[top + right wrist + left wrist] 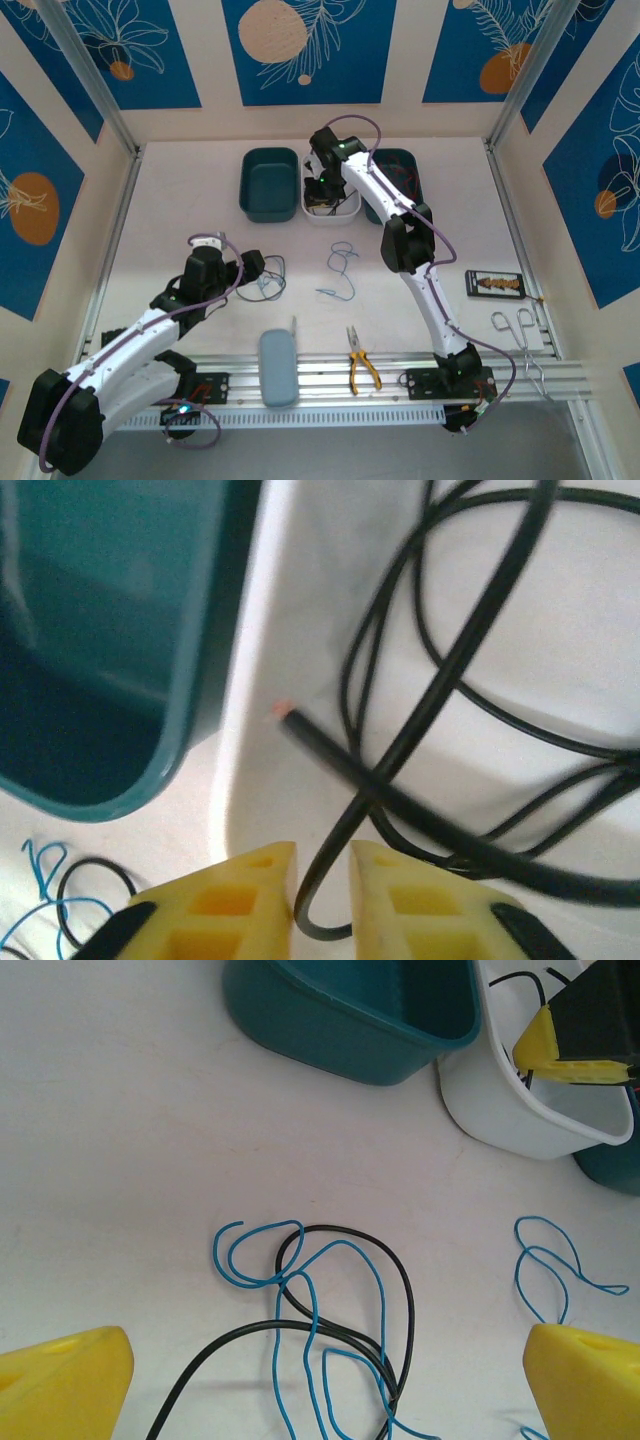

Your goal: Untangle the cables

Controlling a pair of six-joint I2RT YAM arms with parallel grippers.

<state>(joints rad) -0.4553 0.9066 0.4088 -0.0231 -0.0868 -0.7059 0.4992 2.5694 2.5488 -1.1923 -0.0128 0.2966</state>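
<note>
Black cables (470, 680) lie coiled inside the white bin (290, 630). One strand rises from the coil and runs down through the slit between the yellow fingers of the right gripper (322, 868). The jaws stand narrowly parted, the gap a little wider than the strand, so nothing is pinched. This gripper hangs just above the white bin, at its near left part.

Nearer than the white bin and to its left, a tangle of light blue and black cables (285, 1278) lies on the table (200, 220). The left gripper (325, 1380) hovers over it with its jaws spread wide and nothing between them. A single light blue cable (548, 1253) lies by itself on the table on the near side of the white bin, apart from the tangle.

A teal bin (270, 183) touches the white bin on the left and looks bare inside. A second teal bin (412, 170) stands on its right with thin red cables (408, 186) in it.

Well to the near side of the white bin, along the rail at the table's edge, lie a grey-blue case (278, 368) and yellow-handled pliers (362, 370). Metal scissors (522, 335) and a small black tray (495, 284) sit to the near right of the bin.
</note>
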